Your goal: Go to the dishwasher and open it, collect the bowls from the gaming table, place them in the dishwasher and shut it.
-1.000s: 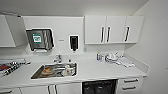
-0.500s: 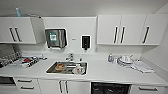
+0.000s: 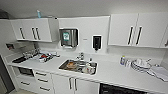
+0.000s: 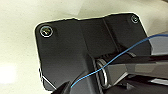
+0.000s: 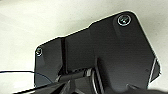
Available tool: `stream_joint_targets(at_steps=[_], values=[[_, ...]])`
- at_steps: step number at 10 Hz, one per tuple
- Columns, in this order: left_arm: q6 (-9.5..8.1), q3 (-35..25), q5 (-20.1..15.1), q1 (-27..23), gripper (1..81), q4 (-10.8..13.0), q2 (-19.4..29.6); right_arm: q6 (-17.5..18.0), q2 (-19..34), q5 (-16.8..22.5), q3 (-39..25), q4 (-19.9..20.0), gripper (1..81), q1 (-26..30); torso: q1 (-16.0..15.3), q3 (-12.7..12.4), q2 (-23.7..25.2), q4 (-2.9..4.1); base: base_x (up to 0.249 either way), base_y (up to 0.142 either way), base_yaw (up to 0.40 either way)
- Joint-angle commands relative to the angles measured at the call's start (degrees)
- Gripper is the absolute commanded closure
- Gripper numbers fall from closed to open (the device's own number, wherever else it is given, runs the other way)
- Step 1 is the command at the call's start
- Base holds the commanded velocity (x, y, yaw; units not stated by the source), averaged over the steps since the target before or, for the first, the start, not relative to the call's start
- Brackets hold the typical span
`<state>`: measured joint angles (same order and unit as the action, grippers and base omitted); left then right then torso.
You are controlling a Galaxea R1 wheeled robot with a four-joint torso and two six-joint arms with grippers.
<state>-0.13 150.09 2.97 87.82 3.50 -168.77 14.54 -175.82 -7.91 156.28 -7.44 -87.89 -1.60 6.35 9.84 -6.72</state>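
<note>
Dishwasher under white kitchen counter

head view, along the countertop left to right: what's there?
Dark tray → cluttered dish rack → sink full of dishes → small bottle → stack of plates → cloth at the far right.

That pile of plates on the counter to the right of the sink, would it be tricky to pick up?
Probably. The stack of plates looks like glazed crockery, so likely heavy, slippery and breakable. Something lies loose on top and might slide off if the stack tilts.
</note>
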Motion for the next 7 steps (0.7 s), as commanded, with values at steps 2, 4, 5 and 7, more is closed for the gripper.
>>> stream_joint_targets(at_steps=[2, 4, 5, 7], values=[[0.66, 0.2, -2.3, -3.1, 1.0, 1.3, 0.6, -0.3, -0.3, 2.4, -0.5, -0.6, 1.0, 3.3, 0.0, 0.0, 0.0, 0.00, 0.000, 0.000, 0.356], [0.75, 0.3, -2.4, -3.4, 1.0, 1.4, 0.4, -0.3, -0.3, 2.5, -0.2, -0.7, 1.0, 3.1, 0.0, 0.0, 0.0, 0.00, 0.000, 0.000, 0.357], [0.75, 0.4, -2.4, -3.4, 1.0, 1.4, 0.4, -0.3, -0.3, 2.5, -0.1, -0.7, 1.0, 3.0, 0.0, 0.0, 0.0, 0.00, 0.000, 0.000, 0.356], [0.66, 0.5, -2.3, -3.4, 1.0, 1.3, 0.4, -0.3, 0.0, 2.5, 0.1, -0.8, 1.0, 3.0, 0.0, 0.0, 0.0, 0.00, 0.000, 0.000, 0.356]])
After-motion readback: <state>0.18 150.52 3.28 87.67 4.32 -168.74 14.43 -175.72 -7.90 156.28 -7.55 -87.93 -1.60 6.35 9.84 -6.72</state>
